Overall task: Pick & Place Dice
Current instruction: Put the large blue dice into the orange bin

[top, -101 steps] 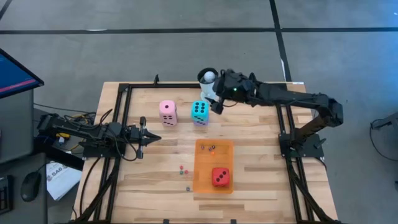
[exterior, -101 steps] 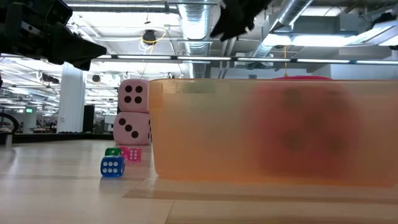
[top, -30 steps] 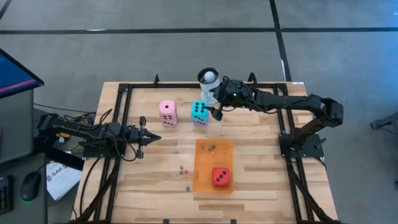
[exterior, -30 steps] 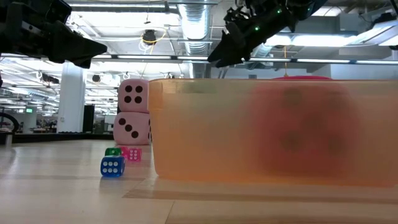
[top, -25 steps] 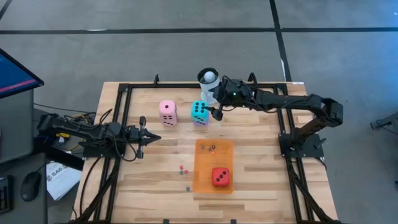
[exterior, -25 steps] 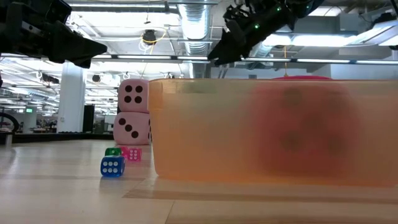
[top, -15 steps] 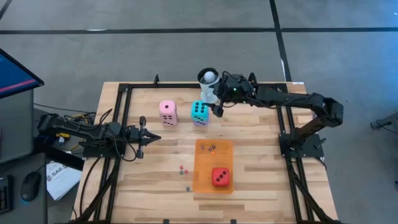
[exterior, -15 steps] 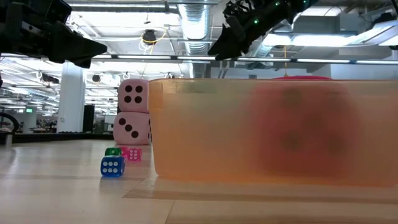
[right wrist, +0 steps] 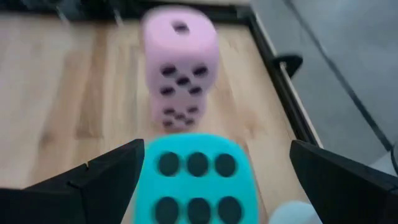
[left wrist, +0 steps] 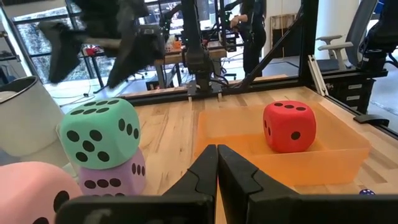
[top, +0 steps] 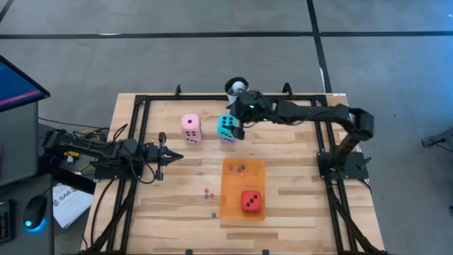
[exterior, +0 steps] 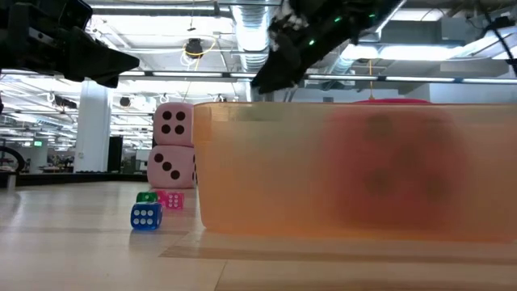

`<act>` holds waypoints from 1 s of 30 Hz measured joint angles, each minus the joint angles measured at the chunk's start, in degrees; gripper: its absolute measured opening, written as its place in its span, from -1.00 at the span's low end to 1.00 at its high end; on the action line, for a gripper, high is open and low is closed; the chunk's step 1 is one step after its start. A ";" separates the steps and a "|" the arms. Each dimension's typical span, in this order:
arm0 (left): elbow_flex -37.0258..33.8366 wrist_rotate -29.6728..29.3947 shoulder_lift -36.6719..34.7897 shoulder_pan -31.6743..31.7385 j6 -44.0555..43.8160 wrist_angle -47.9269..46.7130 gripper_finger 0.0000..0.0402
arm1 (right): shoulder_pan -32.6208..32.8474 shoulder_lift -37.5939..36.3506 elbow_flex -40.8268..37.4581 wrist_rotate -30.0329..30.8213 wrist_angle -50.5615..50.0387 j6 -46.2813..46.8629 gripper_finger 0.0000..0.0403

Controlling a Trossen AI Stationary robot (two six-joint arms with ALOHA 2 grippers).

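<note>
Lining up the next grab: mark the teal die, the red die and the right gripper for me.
teal die (top: pixel 226 125), high view, top face.
red die (left wrist: pixel 289 126), left wrist view, front face.
right gripper (right wrist: pixel 211 171), right wrist view, midway between its open fingertips, above the teal die.

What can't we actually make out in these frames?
- Low view: red die is only a blur behind the orange tray wall; pips unreadable.
- Low view: teal die hidden behind the same tray.
- High view: tiny dice on the table too small to read faces.
- Right wrist view: purple die under the teal one is covered by it.
- High view: white mug partly covered by the right arm.
</note>
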 joint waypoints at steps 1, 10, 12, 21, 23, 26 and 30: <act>0.00 0.01 0.00 0.00 0.00 -0.04 -1.00 | -0.12 1.31 2.46 0.17 -3.33 -0.38 0.97; 0.00 0.01 0.00 -0.02 -0.02 -0.16 -1.00 | -0.81 8.15 18.02 -1.28 -20.89 -1.48 0.97; 0.00 -0.01 0.00 0.00 -0.02 -0.12 -1.00 | -1.17 9.02 18.71 -3.93 -22.47 -1.48 0.97; 0.00 0.01 0.00 0.00 -0.04 -0.12 -1.00 | -1.57 8.50 17.70 -6.20 -23.10 -1.43 0.97; 0.00 0.01 0.00 -0.01 -0.04 -0.10 -1.00 | -1.58 8.45 17.76 -6.20 -23.87 -1.16 0.97; 0.00 0.01 0.00 -0.01 -0.04 -0.10 -1.00 | -1.64 8.77 17.73 -6.19 -25.50 -0.85 0.97; 0.00 0.01 0.00 -0.02 -0.04 -0.10 -1.00 | -1.57 8.93 17.73 -6.19 -25.79 -0.39 0.97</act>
